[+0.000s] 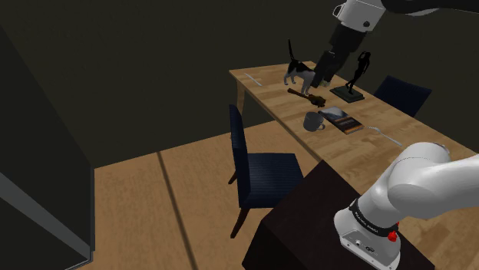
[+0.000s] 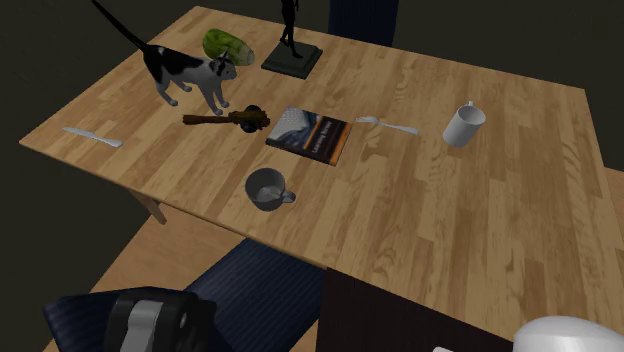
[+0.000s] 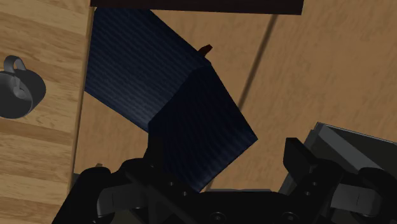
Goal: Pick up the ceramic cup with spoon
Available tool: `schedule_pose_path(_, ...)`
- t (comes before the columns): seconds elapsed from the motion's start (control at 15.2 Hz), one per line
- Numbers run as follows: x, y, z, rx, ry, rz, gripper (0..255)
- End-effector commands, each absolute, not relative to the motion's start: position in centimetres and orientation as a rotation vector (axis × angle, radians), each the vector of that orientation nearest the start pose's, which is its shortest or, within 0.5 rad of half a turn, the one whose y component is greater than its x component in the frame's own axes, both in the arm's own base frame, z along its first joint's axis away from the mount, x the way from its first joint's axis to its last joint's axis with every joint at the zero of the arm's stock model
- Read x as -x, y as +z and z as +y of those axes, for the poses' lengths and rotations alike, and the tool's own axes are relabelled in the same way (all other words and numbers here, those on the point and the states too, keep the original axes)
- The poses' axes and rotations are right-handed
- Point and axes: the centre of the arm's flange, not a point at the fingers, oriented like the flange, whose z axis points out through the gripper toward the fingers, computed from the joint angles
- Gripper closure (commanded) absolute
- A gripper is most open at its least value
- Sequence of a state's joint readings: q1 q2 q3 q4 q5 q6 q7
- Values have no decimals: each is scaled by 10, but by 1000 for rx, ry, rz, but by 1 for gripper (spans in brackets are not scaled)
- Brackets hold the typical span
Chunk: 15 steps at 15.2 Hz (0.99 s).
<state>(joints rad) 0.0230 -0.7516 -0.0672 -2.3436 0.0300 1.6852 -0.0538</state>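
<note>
Hand hung high out past the surface's edge, fingers spread w/ nothing between them. In the shoulder view it showed just by the cat figure & a dark stick-like thing. The wrist view looked past the surface's edge onto the blue chair, w/ a grey mug just inside that edge. Two cups stood there, so which one is meant is a judgement: the grey mug, w/ a spoon in it, fit the task best. It stood well apart from the hand, on the near side of the book, left of the second exterior view's middle. A spoon sat inside it. Prob. stiff, light-ish, glazed & so slippery, and it would chip if knocked or dropped. Best hold prob. across the rim, one finger in & one out, away from the handle. There was bare wood all round the grey mug; the book was the closest thing & the near edge was close. The route crosses the table's near edge, so stay high, then drop straight down.
</note>
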Motion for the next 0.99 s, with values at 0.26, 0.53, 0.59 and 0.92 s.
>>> schedule_pose_path(0.26, -335, 557, -49, 3087, -151, -50, 0)
schedule_pose_path(0.53, -342, 518, -81, 3107, -156, -64, 0)
schedule_pose_path(0.59, -344, 509, -89, 3112, -158, -67, 0)
schedule_pose_path(0.92, -353, 462, -131, 3138, -164, -85, 0)
